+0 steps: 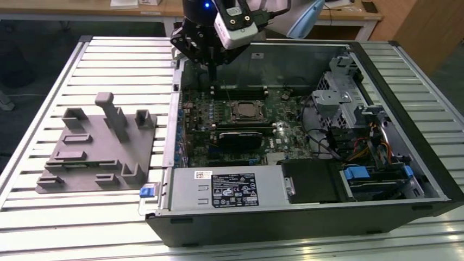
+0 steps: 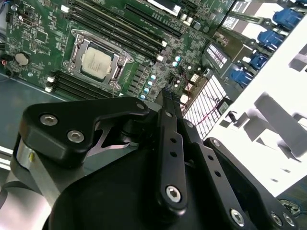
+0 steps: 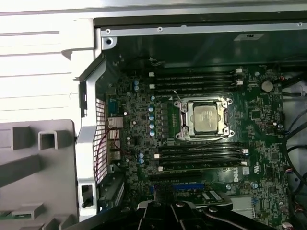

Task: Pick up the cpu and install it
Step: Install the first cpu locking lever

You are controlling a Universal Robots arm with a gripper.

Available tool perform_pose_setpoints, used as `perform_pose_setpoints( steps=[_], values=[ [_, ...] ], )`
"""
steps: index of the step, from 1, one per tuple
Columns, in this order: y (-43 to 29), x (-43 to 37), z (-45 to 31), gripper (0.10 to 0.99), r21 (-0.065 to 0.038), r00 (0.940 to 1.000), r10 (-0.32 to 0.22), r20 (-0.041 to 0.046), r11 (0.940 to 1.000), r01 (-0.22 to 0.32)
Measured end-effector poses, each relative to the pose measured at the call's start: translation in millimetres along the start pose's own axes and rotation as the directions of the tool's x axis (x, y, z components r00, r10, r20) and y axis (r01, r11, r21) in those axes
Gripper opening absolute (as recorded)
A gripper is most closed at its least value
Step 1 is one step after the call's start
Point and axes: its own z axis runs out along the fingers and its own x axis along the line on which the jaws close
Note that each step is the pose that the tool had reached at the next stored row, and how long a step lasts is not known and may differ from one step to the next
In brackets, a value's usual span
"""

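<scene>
The gripper (image 2: 165,93) is looming closest in the second wrist view, its black linkages converging so the two fingers are pressing together with nothing between them. In the exterior view it (image 1: 212,68) is hanging over the far edge of the open computer case (image 1: 406,98), above the motherboard (image 1: 283,117).

The cpu (image 3: 205,118) is sitting inside the metal-framed socket (image 3: 184,135), silvery top facing up, in both wrist views (image 2: 97,62); in the exterior view it (image 1: 245,109) is lying near the board's middle. Memory slots (image 3: 199,155) are running along both sides of the socket. Nearer the exterior view's front, a black expansion card (image 1: 243,140) is standing just beyond the memory slots, and a grey power supply (image 1: 225,187) is filling the front corner. On the slatted table (image 1: 108,60), a grey fixture tray (image 1: 98,149) is resting at the exterior view's left of the case.
</scene>
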Motion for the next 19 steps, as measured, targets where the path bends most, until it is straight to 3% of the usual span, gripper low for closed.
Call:
perform_pose_setpoints(
  steps=[19],
  values=[
    [1.6,0.5,14.6,0.106,0.0,1.0,0.0,0.0003,1.0,0.0]
  ],
)
